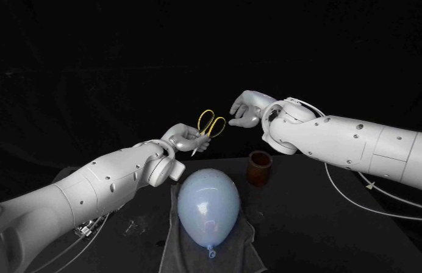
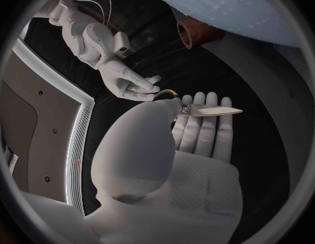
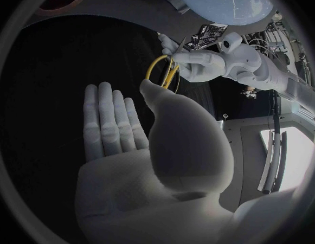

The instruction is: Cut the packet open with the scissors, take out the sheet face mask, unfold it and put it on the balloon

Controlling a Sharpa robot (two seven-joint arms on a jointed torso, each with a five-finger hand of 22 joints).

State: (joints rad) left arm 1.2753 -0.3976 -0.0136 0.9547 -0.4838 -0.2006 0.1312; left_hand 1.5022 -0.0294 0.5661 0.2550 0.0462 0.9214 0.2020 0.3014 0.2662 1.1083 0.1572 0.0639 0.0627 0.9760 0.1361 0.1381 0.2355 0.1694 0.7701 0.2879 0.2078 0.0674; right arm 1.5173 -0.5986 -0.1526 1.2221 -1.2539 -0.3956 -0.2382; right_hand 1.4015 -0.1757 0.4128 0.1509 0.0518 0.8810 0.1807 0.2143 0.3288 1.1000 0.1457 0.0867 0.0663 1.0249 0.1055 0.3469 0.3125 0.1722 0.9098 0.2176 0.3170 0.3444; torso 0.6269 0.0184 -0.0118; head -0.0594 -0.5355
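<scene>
**Head view.** At the frame's centre the left hand (image 1: pixel 186 140) clamps a pair of yellow-handled metal scissors (image 1: pixel 209 125) near the pivot. The loops are raised and tilted toward the right hand (image 1: pixel 246 111), which hovers just right of them with nothing in it. I judge this a hand-over, so that the right hand can work the loops (the left grip leaves them free). Lower down, the pale blue oval balloon (image 1: pixel 208 205) lies on a grey cloth (image 1: pixel 237 248) on the black bench (image 1: pixel 308 236). The cloth probably keeps it from rolling. A brown cylindrical cup (image 1: pixel 260 168) stands just to its upper right. I cannot make out the packet here.

**Left wrist view.** The thumb pins the scissors (image 2: pixel 211 111) against the straight fingers (image 2: pixel 198 127). The blades are together, and the thumb hides most of the handles.

**Right wrist view.** The right hand (image 3: pixel 110 127) has straight fingers, thumb apart and a bare palm. Its thumb overlaps the loops, so I cannot tell whether they touch. A dark printed scrap (image 3: pixel 209 33) beside the balloon may be the packet, but it is too small to tell.
</scene>
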